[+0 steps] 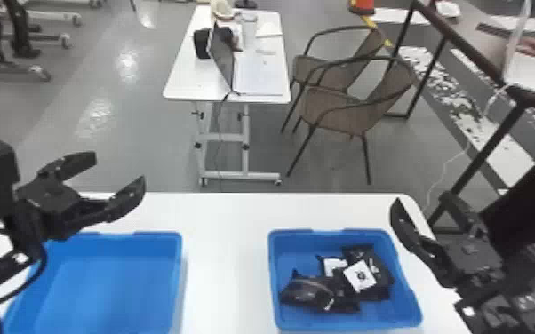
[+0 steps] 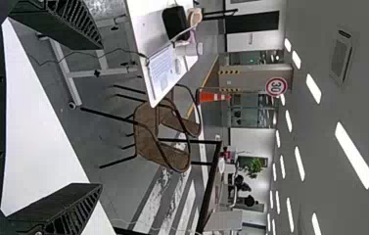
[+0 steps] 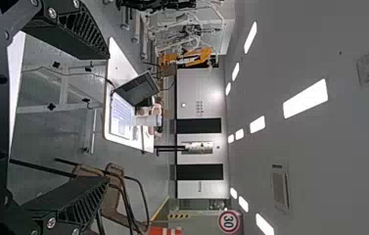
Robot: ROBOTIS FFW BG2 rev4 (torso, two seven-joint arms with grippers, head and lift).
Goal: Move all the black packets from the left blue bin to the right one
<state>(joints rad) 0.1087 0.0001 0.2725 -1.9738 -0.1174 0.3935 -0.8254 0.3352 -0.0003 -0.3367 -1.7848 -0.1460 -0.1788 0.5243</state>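
black packets (image 1: pixel 306 293) — in right bin (image 1: pixel 346 321) (overlapping); left hand (image 1: pixel 118 169), right hand (image 1: pixel 421 200) — spread

Number 30 seen on round red-rimmed sign (image 2: pixel 276 86), above orange traffic cone (image 2: pixel 214 97) in both wrist views; marks on white label (image 1: pixel 360 276) of black packet (image 1: pixel 375 294) too blurred to be read
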